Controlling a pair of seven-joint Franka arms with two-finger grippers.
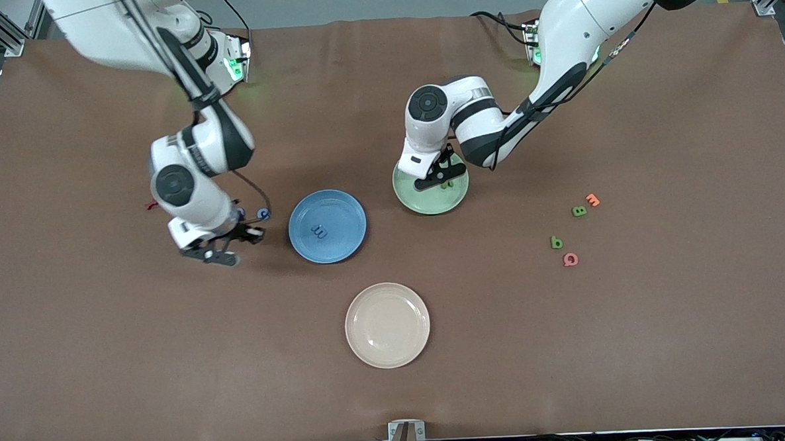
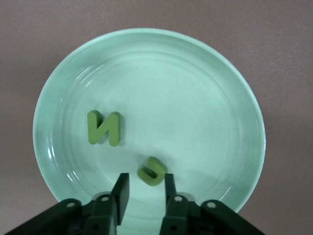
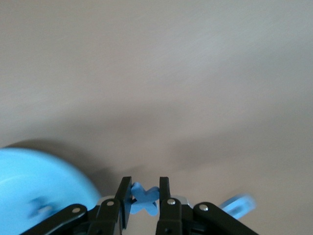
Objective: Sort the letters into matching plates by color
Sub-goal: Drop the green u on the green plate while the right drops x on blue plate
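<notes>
Brown matting covers the desk (image 1: 669, 334), edged by aluminium framing at the corners. The green plate (image 1: 410, 196) serves as landmark: the left claw (image 2: 145, 188) is held over it, fingers parted, a green letter (image 2: 152, 171) lying loose between the tips and a green N (image 2: 103, 128) resting in the plate. Beside it, toward the right arm's end, lies the blue plate (image 1: 349, 212) with one blue letter (image 1: 318, 233). Past that plate the right claw (image 3: 145, 195) is clenched on a blue letter (image 3: 145, 199) above the desk. A cream plate (image 1: 387, 325) sits nearer the camera. Two green letters (image 1: 579, 210) lie toward the left arm's end.
</notes>
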